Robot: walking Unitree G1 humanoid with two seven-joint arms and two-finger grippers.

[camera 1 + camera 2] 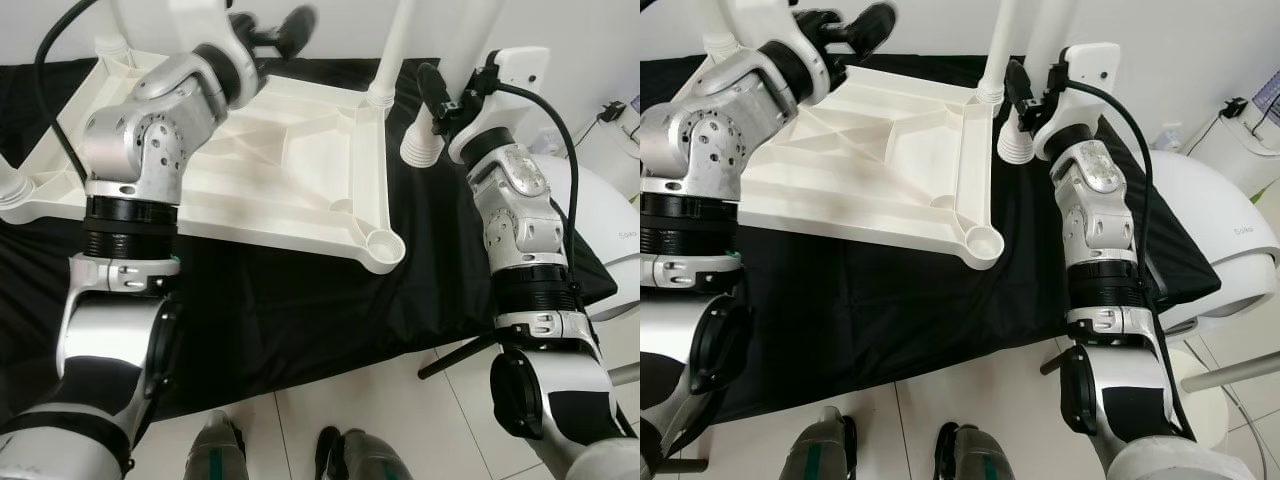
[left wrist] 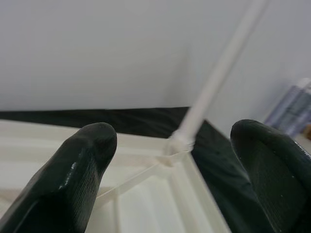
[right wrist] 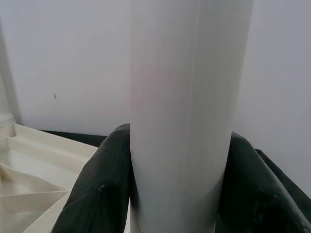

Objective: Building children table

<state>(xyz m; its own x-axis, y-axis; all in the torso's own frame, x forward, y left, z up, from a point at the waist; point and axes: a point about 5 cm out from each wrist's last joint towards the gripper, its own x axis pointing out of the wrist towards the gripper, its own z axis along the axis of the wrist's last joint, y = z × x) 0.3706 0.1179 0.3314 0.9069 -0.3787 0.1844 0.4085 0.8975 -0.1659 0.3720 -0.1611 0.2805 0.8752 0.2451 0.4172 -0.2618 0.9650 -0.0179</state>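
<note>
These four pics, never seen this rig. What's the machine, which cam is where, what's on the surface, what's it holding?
It is a humanoid robot with two silver arms, each ending in two black fingers. The two wide pictures come from a stereo camera on its head, looking down; its feet show at the bottom. The other two come from cameras on the wrists, looking along the fingers.

On a black cloth lies a white plastic tabletop, underside up, with ribs and a round socket at each corner. The near right socket is empty; legs already stand in the far corners, one of them here.

The right gripper is clamped on a loose white leg, held upright beside the tabletop with its threaded end down. The left gripper is open over the tabletop, holding nothing.
</note>
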